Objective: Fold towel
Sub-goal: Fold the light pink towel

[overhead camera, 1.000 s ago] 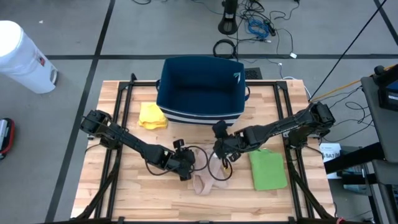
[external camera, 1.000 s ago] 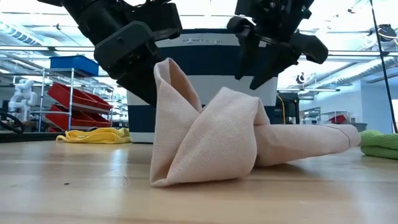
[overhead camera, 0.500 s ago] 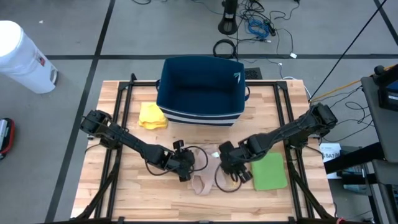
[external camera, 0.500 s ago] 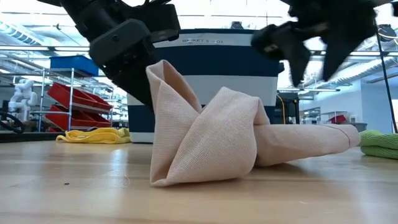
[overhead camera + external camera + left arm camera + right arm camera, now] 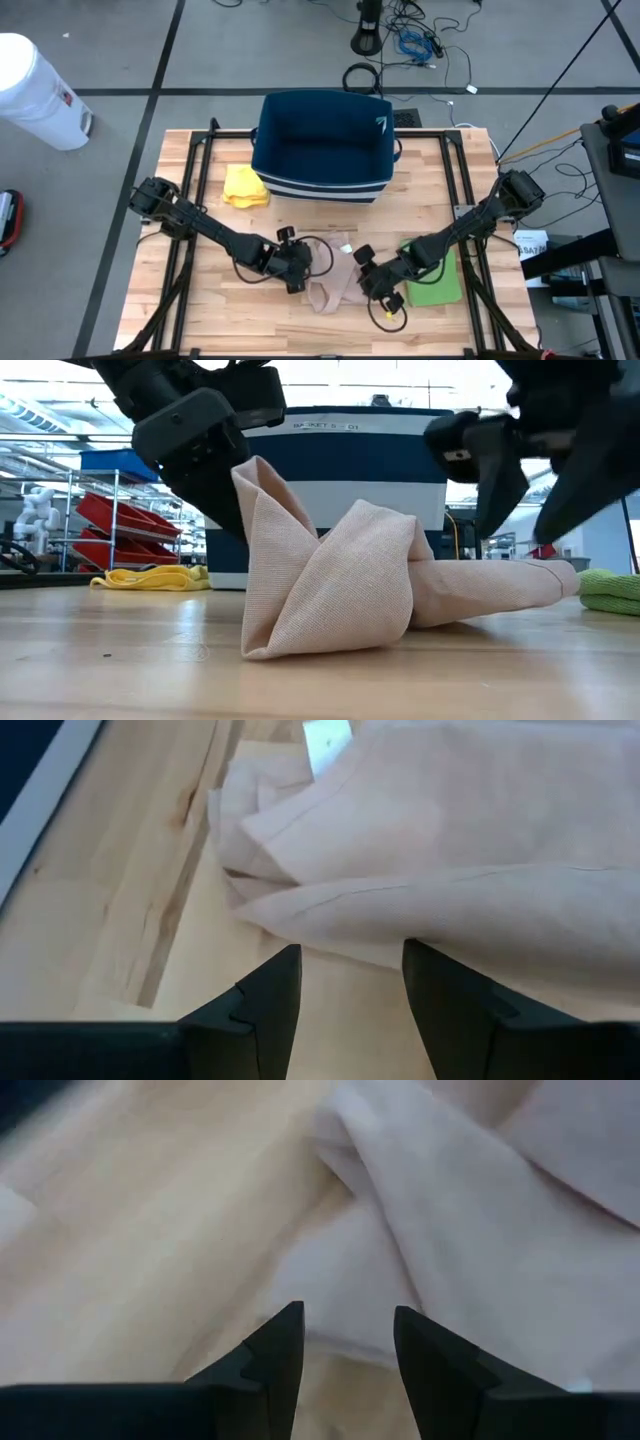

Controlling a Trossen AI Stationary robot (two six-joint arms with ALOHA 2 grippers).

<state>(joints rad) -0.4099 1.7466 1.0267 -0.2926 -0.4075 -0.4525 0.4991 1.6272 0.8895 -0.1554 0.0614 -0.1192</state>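
Observation:
The beige towel lies crumpled near the table's near edge. In the low view the towel has one fold standing up at its left and a rolled tail running right. My left gripper is open at its left side, beside the raised fold. In the left wrist view the towel's edge lies just beyond the open left gripper. My right gripper is open at the towel's right near side. In the right wrist view the towel lies ahead of it. My left gripper stands right against the towel's raised left fold. I cannot tell whether a finger touches the cloth, and nothing lies between the fingers. My right gripper touches nothing.
A dark blue basket stands at the far middle of the table. A yellow cloth lies to its left. A folded green cloth lies just right of my right gripper. Bare wood shows near the left near corner.
My right gripper has swung from the towel's far side, past its right end, toward the near edge, and has stayed open. The towel's raised left fold has leaned slightly farther left. The rest of the towel has stayed put.

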